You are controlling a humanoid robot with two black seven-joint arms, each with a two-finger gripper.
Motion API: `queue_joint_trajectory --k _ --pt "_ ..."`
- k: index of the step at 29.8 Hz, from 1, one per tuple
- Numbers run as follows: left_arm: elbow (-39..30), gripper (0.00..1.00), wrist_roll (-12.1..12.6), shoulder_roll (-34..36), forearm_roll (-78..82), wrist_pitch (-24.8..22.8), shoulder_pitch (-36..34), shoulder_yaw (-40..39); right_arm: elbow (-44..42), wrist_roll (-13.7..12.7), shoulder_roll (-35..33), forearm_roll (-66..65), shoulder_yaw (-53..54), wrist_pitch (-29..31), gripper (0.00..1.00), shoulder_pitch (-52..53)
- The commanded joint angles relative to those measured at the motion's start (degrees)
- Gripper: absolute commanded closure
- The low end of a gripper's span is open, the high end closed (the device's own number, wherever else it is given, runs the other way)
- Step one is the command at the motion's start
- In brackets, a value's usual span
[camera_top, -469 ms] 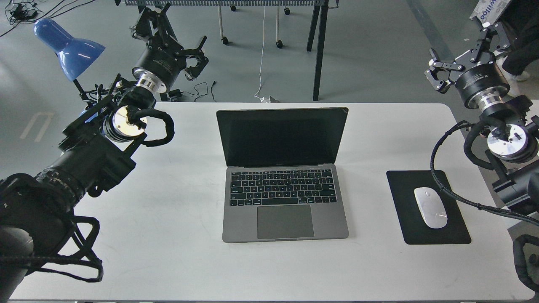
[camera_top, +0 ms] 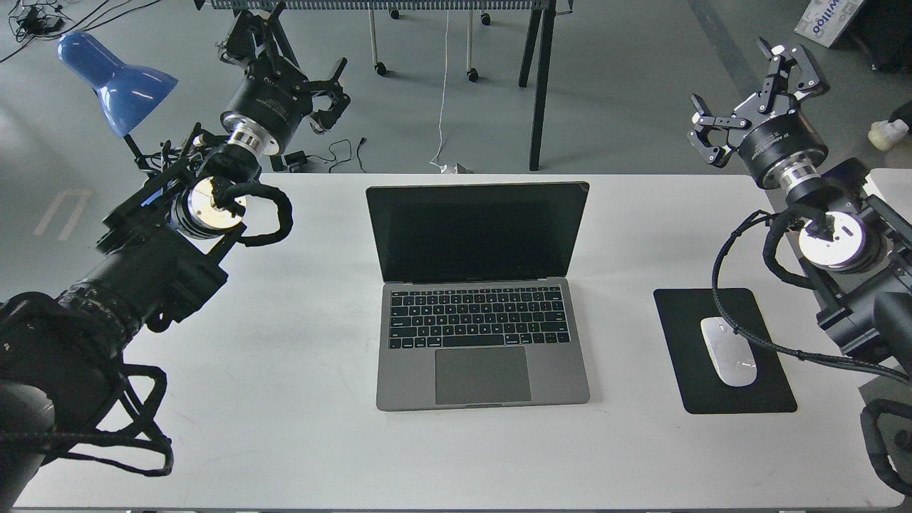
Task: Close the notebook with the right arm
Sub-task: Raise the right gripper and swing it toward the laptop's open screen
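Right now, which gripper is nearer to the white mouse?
Right. The right gripper hangs beyond the table's far right corner, well past the mouse; the left gripper is far across, beyond the notebook.

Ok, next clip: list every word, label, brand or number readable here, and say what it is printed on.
"willo": blue letters, cut off by the frame edge, on a white box on the floor at top right.
Pale lettering on the right tool's black body: too small to read.
Marking on the left tool's black body: too blurred.
Key legends on the notebook: too small.
Nothing else shows text.
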Motion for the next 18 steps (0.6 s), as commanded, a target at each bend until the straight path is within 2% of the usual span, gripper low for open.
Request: queue_joint_trajectory --k 1,6,11,18 --pt "-0.09 0.00 -0.02 0.01 -0.03 0.00 0.00 0.02 -0.16 0.20 0.98 -0.05 -5.93 -0.16 0.00 2.11" --pt "0.00 0.00 0.07 0.01 -0.03 0.00 0.08 0.02 -0.78 0.02 4.23 -0.40 -8.66 -0.42 0.00 3.69" --pt "0.00 0.00 0.07 0.01 -0.03 0.00 0.08 0.02 -0.78 0.46 7.31 -0.48 -15.60 -3.41 0.00 6.68" --pt "0.00 0.00 0.07 0.01 0.05 0.00 0.08 0.02 -4.81 1.60 10.03 -0.66 -16.14 -5.26 0.00 10.81"
